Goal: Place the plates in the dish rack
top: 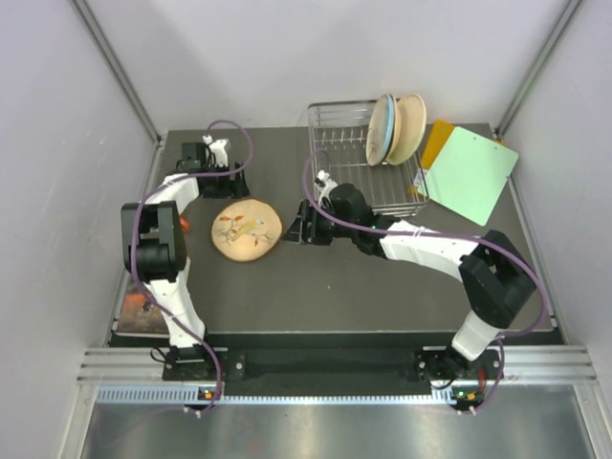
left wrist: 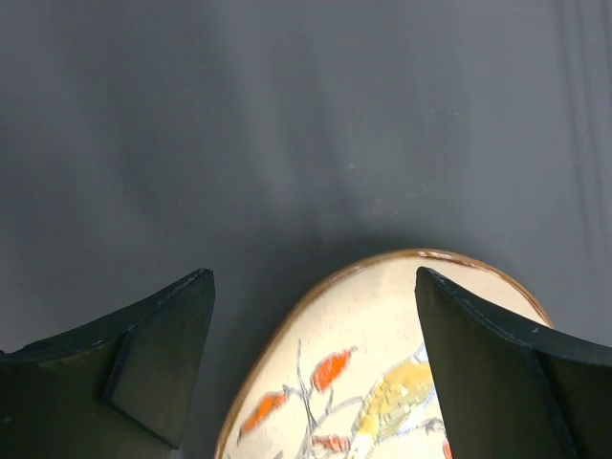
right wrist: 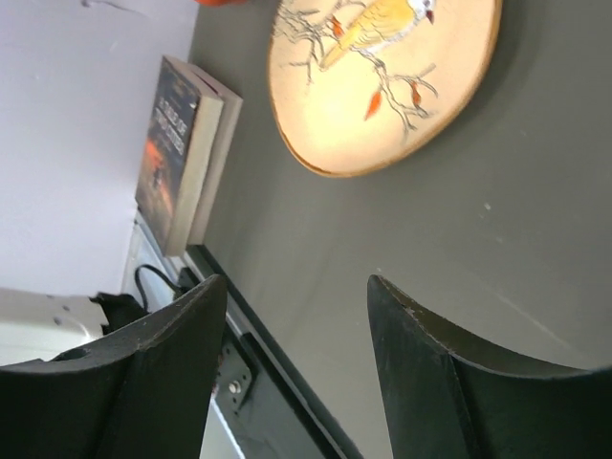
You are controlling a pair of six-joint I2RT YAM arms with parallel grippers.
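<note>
Plate (top: 247,229) by L tool (left wrist: 311,277), nr R tool (right wrist: 296,282).

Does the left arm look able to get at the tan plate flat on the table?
Probably yes: the left hand is open by the rim of the tan plate, nothing between them; the right hand sits apart on the other side.
</note>
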